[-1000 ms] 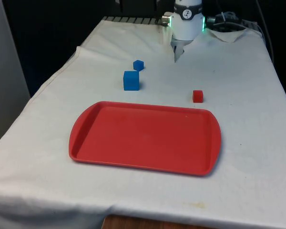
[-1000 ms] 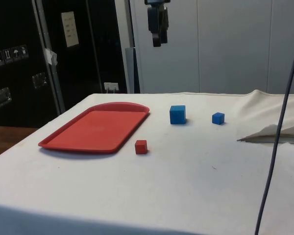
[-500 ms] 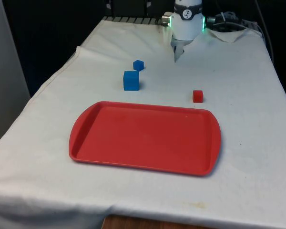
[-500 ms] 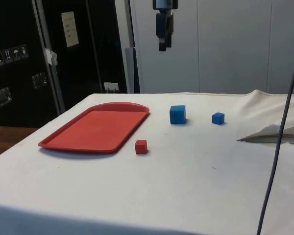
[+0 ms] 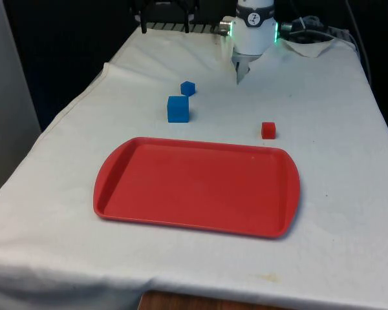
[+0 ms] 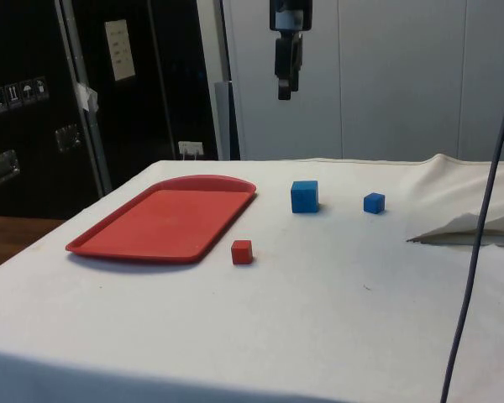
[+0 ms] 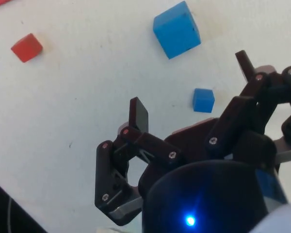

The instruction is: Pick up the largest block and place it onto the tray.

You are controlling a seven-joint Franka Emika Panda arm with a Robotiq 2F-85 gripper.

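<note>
Your red tray (image 5: pixel 197 187) lies off to the side of the claw (image 6: pixel 285 80), nearer the front camera. Big blue block (image 6: pixel 304 196) sits on the cloth almost straight under the claw, well below; small blue block (image 6: pixel 374 202) just past it. Fingers (image 7: pixel 138 114) spread wide, holding nothing.

Red tray (image 5: pixel 197 187) on the cloth-covered desk (image 5: pixel 336 194). Beyond the tray's far edge, towards the front view's left, stands the large blue block (image 5: pixel 178 108); a small blue block (image 5: pixel 188 88) sits just behind it. A small red block (image 5: pixel 268 130) lies near the tray's far right corner.
</note>
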